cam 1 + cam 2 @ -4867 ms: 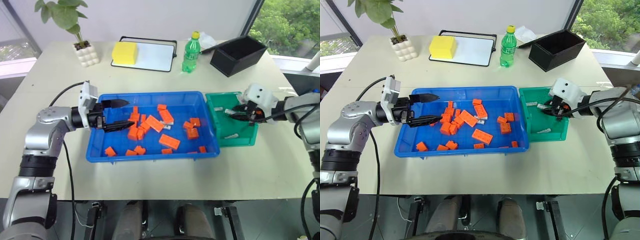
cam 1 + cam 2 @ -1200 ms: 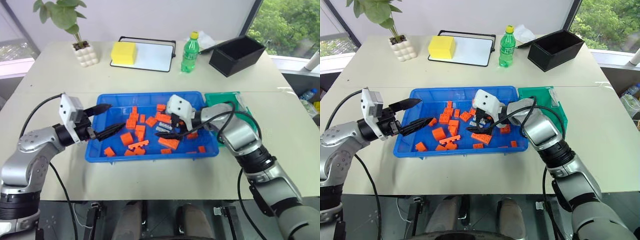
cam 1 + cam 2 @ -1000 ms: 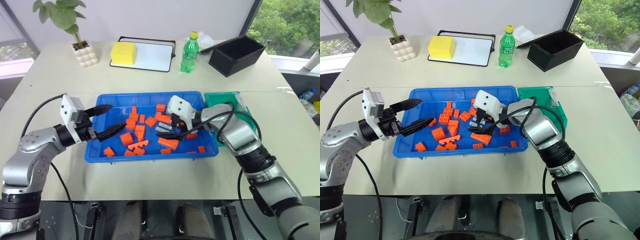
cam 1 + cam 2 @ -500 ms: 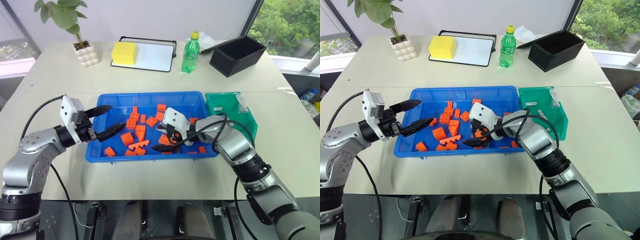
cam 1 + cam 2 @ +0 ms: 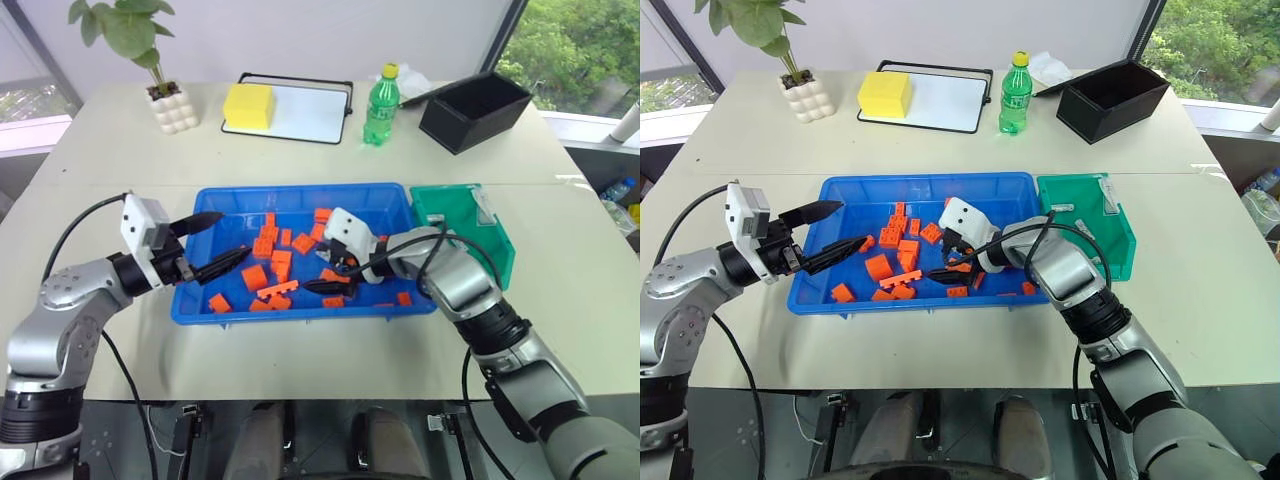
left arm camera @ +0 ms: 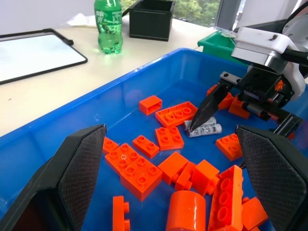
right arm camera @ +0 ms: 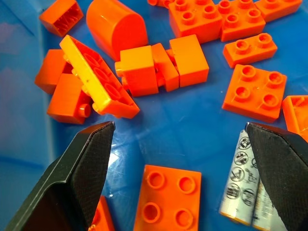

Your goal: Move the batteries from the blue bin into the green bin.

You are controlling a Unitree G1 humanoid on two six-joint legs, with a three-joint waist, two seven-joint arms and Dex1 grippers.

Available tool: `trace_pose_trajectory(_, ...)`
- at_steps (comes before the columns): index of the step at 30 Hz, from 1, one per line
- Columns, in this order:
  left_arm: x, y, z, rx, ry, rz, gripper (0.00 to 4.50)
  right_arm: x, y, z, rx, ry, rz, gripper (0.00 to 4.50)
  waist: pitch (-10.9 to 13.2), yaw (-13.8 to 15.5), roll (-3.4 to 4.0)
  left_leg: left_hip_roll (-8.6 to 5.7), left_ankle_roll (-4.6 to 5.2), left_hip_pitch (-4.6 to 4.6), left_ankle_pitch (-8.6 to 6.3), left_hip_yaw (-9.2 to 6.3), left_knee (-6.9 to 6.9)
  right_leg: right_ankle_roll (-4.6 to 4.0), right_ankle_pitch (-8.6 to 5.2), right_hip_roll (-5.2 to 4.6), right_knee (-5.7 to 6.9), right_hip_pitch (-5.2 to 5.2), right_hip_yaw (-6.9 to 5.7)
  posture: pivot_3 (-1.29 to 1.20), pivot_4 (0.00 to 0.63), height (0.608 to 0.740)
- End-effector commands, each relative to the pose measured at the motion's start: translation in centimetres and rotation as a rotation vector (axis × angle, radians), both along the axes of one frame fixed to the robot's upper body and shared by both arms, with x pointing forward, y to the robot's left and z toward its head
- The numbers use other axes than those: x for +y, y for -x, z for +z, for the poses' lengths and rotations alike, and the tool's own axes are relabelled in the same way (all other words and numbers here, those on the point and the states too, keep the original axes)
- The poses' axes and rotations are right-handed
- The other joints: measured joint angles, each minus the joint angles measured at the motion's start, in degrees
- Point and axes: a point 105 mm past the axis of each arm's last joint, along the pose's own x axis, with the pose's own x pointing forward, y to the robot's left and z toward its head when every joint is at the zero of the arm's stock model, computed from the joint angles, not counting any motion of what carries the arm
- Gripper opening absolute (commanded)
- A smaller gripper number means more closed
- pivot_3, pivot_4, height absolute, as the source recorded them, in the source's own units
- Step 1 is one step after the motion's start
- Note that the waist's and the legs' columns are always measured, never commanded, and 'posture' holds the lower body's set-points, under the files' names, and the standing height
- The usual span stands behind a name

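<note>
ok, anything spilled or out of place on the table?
Nothing spilled or damaged. Orange blocks lie jumbled inside the blue bin, some tipped on edge. Two batteries lie side by side among them, between the open right gripper's fingers; others lie in the green bin.

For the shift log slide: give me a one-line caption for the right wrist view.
Open right gripper hovers over orange blocks in the blue bin, two batteries beside one finger.

Batteries [image 6: 203, 129] in blue bin [image 5: 300, 198]
</note>
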Motion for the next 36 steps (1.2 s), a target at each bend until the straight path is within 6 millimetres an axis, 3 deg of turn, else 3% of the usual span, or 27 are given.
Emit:
trace_pose_trajectory(1,-0.3,0.4,0.9,-0.051,-0.006,-0.008,4.50,-0.5,-0.4,1.8,-0.061,-0.008,-0.006,4.46,0.00,0.04,0.00,0.00,0.00,0.00,0.00,0.00,0.00,0.00,0.00,0.00,0.00,0.00,0.00,0.00,0.150,0.739)
trace_pose_trajectory(10,-0.4,0.3,0.8,-0.052,-0.004,-0.016,4.50,-1.4,-0.3,1.2,-0.055,0.027,-0.027,4.46,0.00,0.02,0.00,0.00,0.00,0.00,0.00,0.00,0.00,0.00,0.00,0.00,0.00,0.00,0.00,0.00,0.150,0.739)
trace_pose_trajectory(15,-0.8,0.2,0.8,-0.054,0.000,-0.023,4.50,-1.3,-1.1,-0.4,-0.082,0.088,-0.025,4.46,0.00,-0.04,0.00,0.00,0.00,0.00,0.00,0.00,0.00,0.00,0.00,0.00,0.00,0.00,0.00,0.00,0.150,0.739)
trace_pose_trajectory(28,-0.9,0.4,0.6,-0.055,-0.003,-0.010,4.50,-0.2,-2.5,-0.3,-0.126,0.110,-0.010,4.46,0.00,-0.02,0.00,0.00,0.00,0.01,0.00,0.00,0.01,0.00,0.00,0.00,0.00,0.02,0.00,0.00,0.150,0.739)
trace_pose_trajectory(36,-0.9,0.4,0.4,-0.053,0.000,-0.001,4.50,-2.1,-2.7,-1.0,-0.091,0.151,-0.071,4.46,0.00,0.01,0.00,0.00,0.00,0.01,0.00,0.00,0.01,0.00,0.00,0.00,0.00,0.02,0.00,0.00,0.150,0.739)
